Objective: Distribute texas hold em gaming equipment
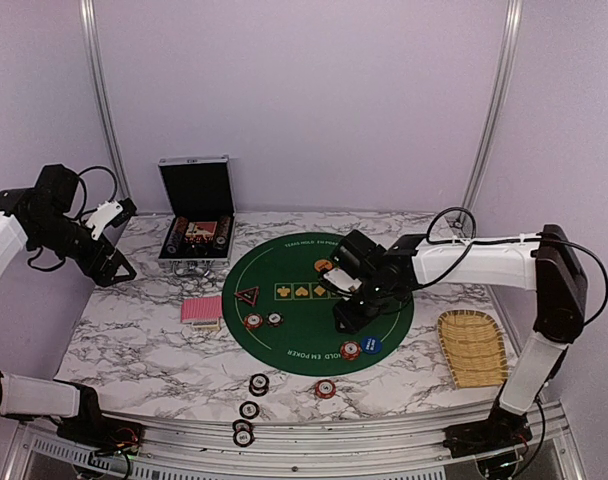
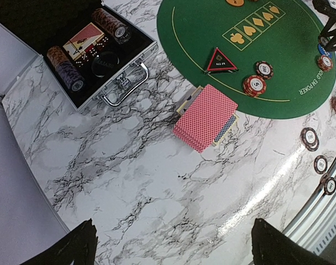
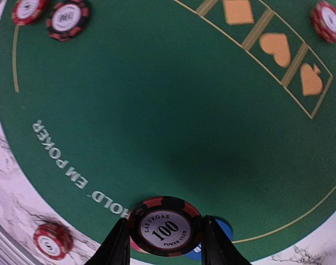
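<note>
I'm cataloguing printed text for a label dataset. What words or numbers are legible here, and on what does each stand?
"LAS VEGAS 100 POKER CLUB": black-and-red striped poker chip in the right end effector.
"HOLD EM POKER": round green felt mat.
"ALL IN": triangular red-black marker.
"5": red-and-white chip on the mat.
Print inside the black metal-edged case: too blurred to read.

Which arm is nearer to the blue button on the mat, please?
Right. The right arm, jaws shut on a chip, hovers over the mat just beside the blue button. The left arm is far off, raised at the left near the case.
</note>
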`<state>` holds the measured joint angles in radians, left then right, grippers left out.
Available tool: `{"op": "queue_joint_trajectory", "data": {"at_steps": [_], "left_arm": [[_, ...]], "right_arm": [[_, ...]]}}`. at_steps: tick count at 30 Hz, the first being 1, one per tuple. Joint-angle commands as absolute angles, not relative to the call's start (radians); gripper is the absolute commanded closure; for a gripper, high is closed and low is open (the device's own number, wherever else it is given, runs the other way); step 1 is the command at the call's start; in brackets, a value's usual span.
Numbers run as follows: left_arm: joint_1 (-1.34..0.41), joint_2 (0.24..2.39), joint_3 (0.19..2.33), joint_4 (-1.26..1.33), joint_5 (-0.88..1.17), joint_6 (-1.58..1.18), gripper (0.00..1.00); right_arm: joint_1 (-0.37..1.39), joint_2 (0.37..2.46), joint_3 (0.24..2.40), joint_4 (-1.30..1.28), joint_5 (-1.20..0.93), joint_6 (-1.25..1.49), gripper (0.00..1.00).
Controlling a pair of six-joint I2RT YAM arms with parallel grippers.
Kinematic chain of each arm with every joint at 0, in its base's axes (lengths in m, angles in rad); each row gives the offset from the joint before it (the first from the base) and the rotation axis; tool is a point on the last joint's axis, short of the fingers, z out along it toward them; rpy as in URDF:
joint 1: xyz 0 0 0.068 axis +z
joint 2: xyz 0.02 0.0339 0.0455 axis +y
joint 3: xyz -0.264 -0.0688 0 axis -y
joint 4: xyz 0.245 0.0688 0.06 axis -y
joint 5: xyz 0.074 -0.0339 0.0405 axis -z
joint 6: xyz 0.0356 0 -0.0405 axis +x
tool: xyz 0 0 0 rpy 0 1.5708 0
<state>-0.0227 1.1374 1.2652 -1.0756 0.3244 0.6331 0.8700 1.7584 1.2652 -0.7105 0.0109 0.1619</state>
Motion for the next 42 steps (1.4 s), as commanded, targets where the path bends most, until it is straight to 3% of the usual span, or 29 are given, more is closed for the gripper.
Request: {"op": "queue_joint_trajectory", "data": {"at_steps": [1,12,17,27,39,42], "left_arm": [[-0.024,1.143,1.243,-1.103,0.347,0.656,0.01],[-0.025,1.155,1.227,-1.103,0.362,0.675,0.01],[-0.03,1.162,1.198,-1.103,0.359,0.702,0.01],[-0.053,1.197,1.158,-1.102,0.367,0.758,0.01],[-0.133,1.249,1.129,-1.05,0.343,0.756,0.01],[-0.176,1.277,1.119,-1.013,0.312,0.745,0.01]], "right_arm": [[0.774,1.664,1.168,-0.704,0.064,0.215,0.87],[0.635,1.652,1.049,-0.667,0.089,0.228,0.83],[0.617,1.676,1.039,-0.657,0.119,0.238,0.74],[0.61,1.715,1.063,-0.659,0.123,0.249,0.43],[0.638,1.628,1.242,-0.726,0.135,0.293,0.21],[0.668,1.643,1.296,-0.72,0.106,0.309,0.19]]}}
